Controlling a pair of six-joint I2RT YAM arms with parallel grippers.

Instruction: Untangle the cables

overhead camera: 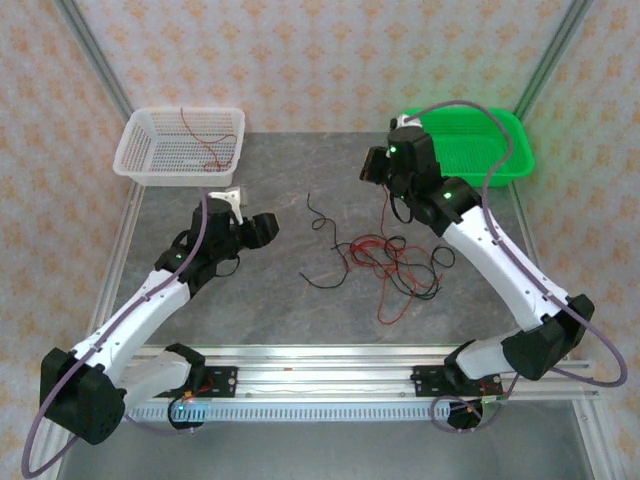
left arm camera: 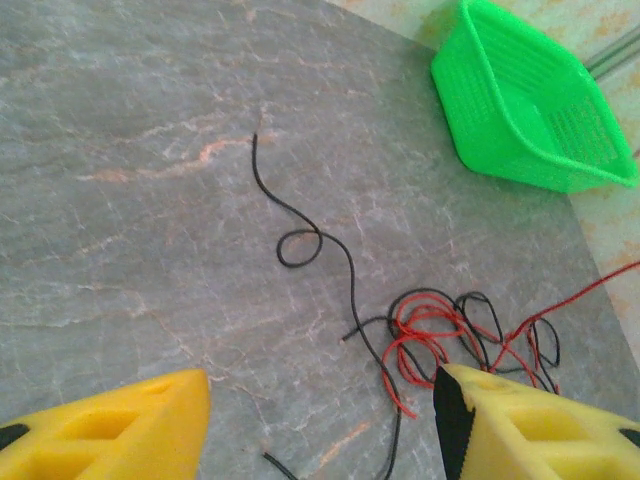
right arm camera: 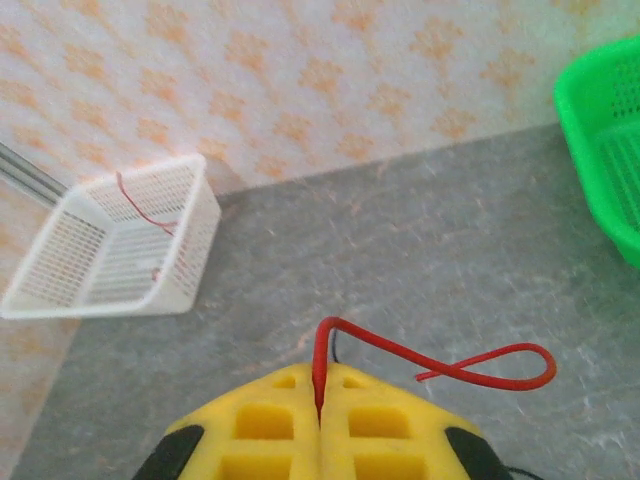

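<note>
The cables (overhead camera: 390, 262) lie as a loose snarl of thin red and black wires on the grey table, right of centre. My right gripper (overhead camera: 372, 168) hovers above and behind the snarl. In the right wrist view its yellow fingers (right arm camera: 321, 385) are shut on a red cable (right arm camera: 440, 365) that loops out to the right. A thin strand hangs from it down to the snarl. My left gripper (overhead camera: 264, 228) is left of the snarl, open (left arm camera: 325, 420), well above the table. The snarl (left arm camera: 450, 330) lies by its right finger (left arm camera: 530, 420). A black strand (left arm camera: 300, 245) curls away to the left.
A white basket (overhead camera: 180, 148) at the back left holds a red wire (overhead camera: 205, 140); it also appears in the right wrist view (right arm camera: 120, 250). A green basket (overhead camera: 470, 150) stands at the back right, behind the right arm. A long black wire (overhead camera: 320, 215) runs into the snarl from the left.
</note>
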